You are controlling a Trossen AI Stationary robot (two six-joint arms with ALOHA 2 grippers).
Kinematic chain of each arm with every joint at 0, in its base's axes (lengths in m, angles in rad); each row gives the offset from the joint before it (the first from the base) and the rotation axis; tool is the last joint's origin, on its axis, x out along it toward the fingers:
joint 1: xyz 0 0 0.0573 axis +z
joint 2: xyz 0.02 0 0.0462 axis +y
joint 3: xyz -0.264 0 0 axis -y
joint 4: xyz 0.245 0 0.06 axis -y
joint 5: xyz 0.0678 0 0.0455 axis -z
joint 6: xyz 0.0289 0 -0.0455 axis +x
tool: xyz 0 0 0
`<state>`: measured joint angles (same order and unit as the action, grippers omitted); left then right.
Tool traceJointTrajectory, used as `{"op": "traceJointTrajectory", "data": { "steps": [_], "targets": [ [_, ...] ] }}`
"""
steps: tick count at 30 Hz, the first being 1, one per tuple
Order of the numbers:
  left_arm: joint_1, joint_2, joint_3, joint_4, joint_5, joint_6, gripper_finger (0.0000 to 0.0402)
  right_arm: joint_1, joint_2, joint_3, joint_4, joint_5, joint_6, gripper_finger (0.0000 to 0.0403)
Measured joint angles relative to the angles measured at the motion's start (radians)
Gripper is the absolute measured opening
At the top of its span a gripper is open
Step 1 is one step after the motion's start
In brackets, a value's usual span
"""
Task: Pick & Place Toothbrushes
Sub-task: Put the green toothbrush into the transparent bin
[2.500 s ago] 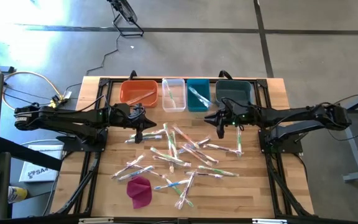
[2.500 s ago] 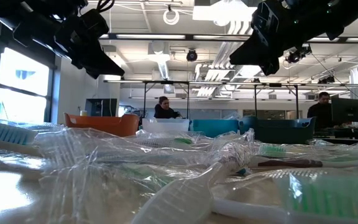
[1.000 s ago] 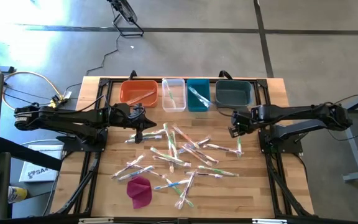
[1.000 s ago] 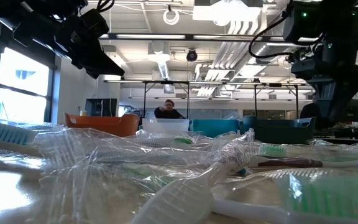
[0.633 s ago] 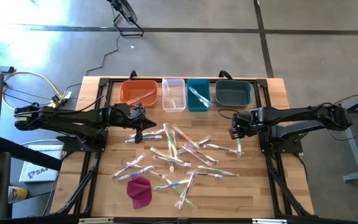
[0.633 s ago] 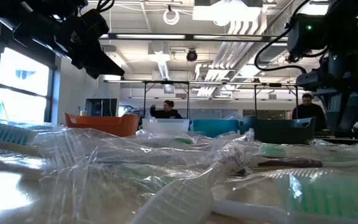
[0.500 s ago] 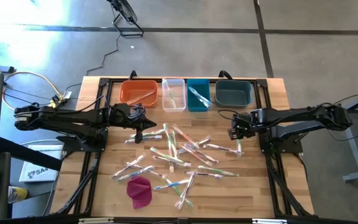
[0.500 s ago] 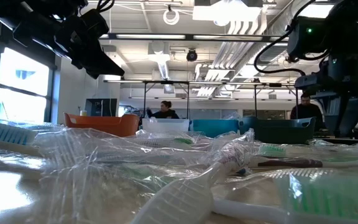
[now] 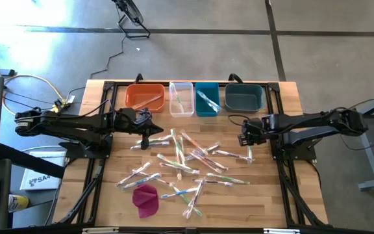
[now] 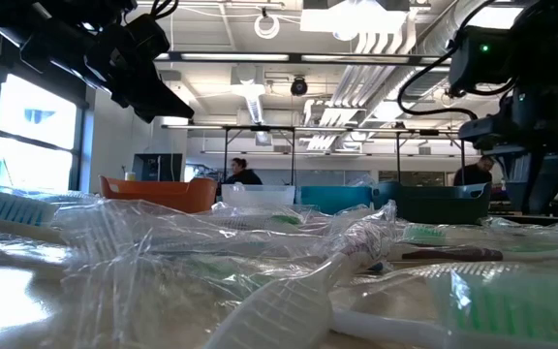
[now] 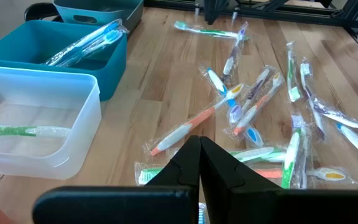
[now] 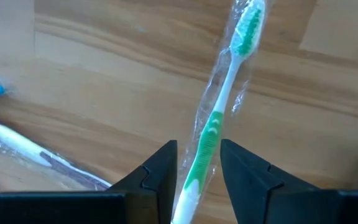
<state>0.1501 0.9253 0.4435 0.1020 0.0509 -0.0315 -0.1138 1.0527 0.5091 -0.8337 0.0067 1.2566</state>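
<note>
While left tool [image 11: 199,163] sits pressed together, right tool [image 12: 197,167] is spread w/ green brush [image 12: 219,117] btwn fingers.

The left arm reached in from the table's left side, its gripper [image 9: 145,129] hanging above the surface with the fingers [image 11: 213,163] pressed together. The right arm stretched in from the right side, its gripper [image 9: 245,138] pointed down low over the table, fingers [image 12: 243,168] parted with a gap between them.
</note>
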Motion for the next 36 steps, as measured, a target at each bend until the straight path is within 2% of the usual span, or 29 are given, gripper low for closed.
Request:
{"op": "traceJointTrajectory", "data": {
  "steps": [17,22,26,36],
  "targets": [
    [0.000,0.000,0.000,0.000,0.000,0.000,0.0001,0.141,0.000,0.000,-0.002,0.130,0.109,0.0110],
    [0.000,0.000,0.000,0.000,0.000,0.000,0.0001,0.147,0.000,-0.012,0.002,0.133,0.122,0.0110],
    [0.000,0.000,0.000,-0.001,0.000,0.000,0.0001,0.147,0.000,-0.073,0.021,0.122,0.154,0.0110],
    [0.000,0.000,0.000,0.000,0.000,0.000,0.0001,0.147,0.000,-0.120,0.155,0.127,0.182,0.0110]
  ]
}}
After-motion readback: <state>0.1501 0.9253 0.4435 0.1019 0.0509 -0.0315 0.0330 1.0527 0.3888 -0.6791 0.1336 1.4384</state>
